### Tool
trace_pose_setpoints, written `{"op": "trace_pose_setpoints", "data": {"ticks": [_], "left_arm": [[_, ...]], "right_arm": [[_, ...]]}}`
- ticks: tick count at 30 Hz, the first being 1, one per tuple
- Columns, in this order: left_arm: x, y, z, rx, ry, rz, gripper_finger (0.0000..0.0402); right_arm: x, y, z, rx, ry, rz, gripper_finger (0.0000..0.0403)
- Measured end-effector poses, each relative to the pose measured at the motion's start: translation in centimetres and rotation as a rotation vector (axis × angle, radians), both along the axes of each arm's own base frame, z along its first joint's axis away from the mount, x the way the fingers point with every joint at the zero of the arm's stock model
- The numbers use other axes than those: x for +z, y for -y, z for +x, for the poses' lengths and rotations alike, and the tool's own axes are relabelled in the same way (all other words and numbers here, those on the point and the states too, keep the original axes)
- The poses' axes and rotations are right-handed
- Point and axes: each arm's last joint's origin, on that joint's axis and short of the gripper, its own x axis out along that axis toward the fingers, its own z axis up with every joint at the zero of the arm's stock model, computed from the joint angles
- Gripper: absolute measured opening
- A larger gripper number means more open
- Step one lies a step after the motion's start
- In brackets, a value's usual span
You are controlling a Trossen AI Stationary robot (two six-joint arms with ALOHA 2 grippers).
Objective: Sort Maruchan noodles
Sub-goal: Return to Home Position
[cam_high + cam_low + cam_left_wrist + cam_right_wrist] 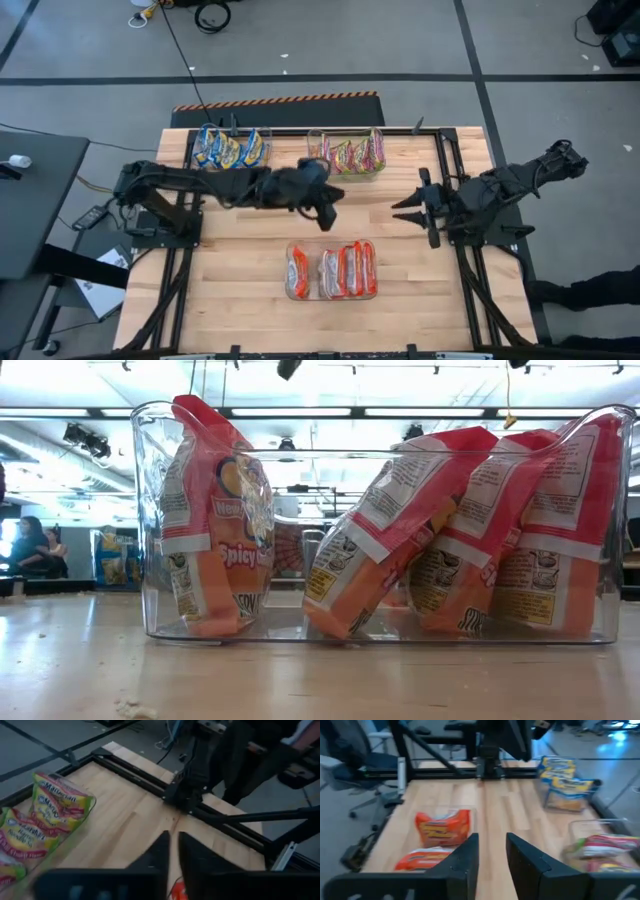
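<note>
Sorting looks done: orange noodle packs (345, 270) stand in a bin (313, 272) by the table's (250, 250) near edge, with blue packs (230, 148) and green packs (350, 155) binned along the far edge. The left end effector (173, 840), slightly parted and empty, hangs mid-table and need only retract. The right end effector (492, 840) waits spread at the right edge.

Showing blue-and-yellow flat rectangular plastic ramen packets (232, 148) standing on edge in a tight row at the far side of the bench (250, 250), left of centre. Showing pink-and-yellow-green packets (352, 155) standing likewise to their right, apart from them. Showing red-orange packets (332, 272) sitting near the front edge inside a clear plastic bin (140, 480): one (215, 530) standing upright alone at one end, three (480, 530) leaning together at the other.
</note>
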Motion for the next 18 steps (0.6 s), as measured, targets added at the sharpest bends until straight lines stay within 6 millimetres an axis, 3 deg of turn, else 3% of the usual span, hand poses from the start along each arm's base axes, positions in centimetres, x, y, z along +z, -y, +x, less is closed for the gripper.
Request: {"op": "trace_pose_setpoints", "data": {"ticks": [2, 6, 8, 12, 18], "left_arm": [[0.3, -1.0, -0.1, -0.001, 0.006, 0.004, 0.0013], [1.6, -2.5, -1.5, 0.021, 0.011, 0.036, 0.0011], [1.2, -3.2, -2.3, 0.020, -0.007, 0.034, 0.0009], [-0.1, -4.2, -3.7, -0.020, -0.008, 0.063, 0.0005], [-0.6, -4.3, -7.9, -0.074, 0.122, 0.159, 0.0005]], "right_arm": [[0.2, 0.6, -0.2, -0.028, 0.012, 0.002, 0.0087], [1.1, 1.5, -1.6, -0.047, 0.082, 0.017, 0.0037], [1.7, 1.8, -2.4, -0.048, 0.133, 0.028, 0.0012], [2.9, 2.5, -4.1, -0.044, 0.241, 0.072, 0.0016], [3.3, 3.2, -5.8, -0.080, 0.292, 0.074, 0.0019]]}}
